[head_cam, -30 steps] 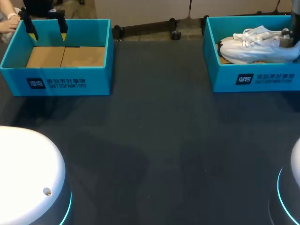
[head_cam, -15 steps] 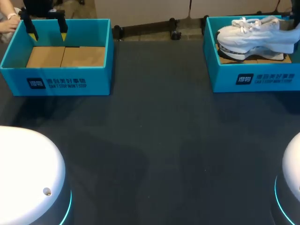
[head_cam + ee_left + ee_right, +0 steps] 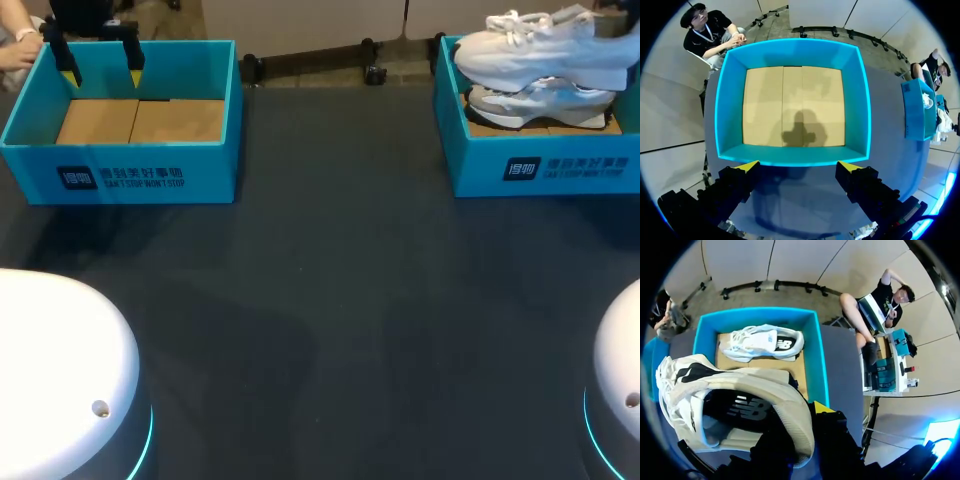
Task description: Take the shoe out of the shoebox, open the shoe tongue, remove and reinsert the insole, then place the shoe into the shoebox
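A white sneaker [image 3: 540,50] hangs above the right blue shoebox [image 3: 545,168], toe toward the left. My right gripper [image 3: 810,420] is shut on its heel collar [image 3: 790,405]; one yellow tip shows outside the heel and the other finger is hidden inside the shoe. In the head view the right gripper itself is out of sight at the frame's edge. A second white sneaker [image 3: 540,100] lies on the cardboard floor of that box, also seen as the shoe [image 3: 762,342] ahead of the gripper. My left gripper [image 3: 100,68] stands open over the left shoebox [image 3: 120,170].
The left shoebox [image 3: 792,155] holds only its cardboard floor [image 3: 792,105]. Dark tabletop [image 3: 330,270] stretches between the two boxes and toward the front. The white arm bases sit at the front corners.
My right gripper has lifted the sneaker up out of the right shoebox, uncovering the second shoe beneath. The left arm has not moved.
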Tool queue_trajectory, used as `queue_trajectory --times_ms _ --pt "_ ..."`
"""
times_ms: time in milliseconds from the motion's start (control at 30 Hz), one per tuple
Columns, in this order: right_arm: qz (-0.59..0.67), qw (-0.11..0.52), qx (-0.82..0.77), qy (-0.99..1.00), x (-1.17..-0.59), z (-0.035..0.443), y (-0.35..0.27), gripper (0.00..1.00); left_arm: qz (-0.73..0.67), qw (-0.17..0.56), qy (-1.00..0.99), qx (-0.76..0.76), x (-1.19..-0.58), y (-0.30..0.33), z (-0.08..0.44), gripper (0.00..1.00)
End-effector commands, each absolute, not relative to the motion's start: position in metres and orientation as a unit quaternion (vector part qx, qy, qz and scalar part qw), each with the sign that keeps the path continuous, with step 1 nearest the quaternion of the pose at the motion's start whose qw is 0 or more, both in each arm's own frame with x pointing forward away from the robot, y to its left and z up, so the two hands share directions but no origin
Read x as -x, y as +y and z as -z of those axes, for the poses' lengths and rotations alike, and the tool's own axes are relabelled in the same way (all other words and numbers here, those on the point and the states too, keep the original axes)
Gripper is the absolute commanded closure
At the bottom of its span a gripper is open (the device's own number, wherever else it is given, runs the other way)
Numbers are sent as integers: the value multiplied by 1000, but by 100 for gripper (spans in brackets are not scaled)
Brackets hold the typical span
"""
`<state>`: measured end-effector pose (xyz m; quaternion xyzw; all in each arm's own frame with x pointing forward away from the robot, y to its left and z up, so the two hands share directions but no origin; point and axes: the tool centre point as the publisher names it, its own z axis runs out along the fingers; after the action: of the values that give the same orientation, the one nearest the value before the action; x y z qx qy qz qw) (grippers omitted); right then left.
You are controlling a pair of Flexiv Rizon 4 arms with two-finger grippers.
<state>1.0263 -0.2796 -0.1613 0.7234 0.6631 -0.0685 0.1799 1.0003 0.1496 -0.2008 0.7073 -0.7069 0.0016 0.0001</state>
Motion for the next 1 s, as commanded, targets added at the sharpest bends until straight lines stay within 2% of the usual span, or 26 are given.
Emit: queue_trajectory --times_ms 33,600,1000 --pt "68 188 -723 662 -1009 152 -260 100 -1 0 -707 -707 -1000 150 201 0" --pt "67 197 -721 661 -950 138 -189 100 -1 0 -707 -707 -1000 150 201 0" --pt "76 187 -733 649 -886 139 -130 100 -1 0 -707 -707 -1000 150 201 0"
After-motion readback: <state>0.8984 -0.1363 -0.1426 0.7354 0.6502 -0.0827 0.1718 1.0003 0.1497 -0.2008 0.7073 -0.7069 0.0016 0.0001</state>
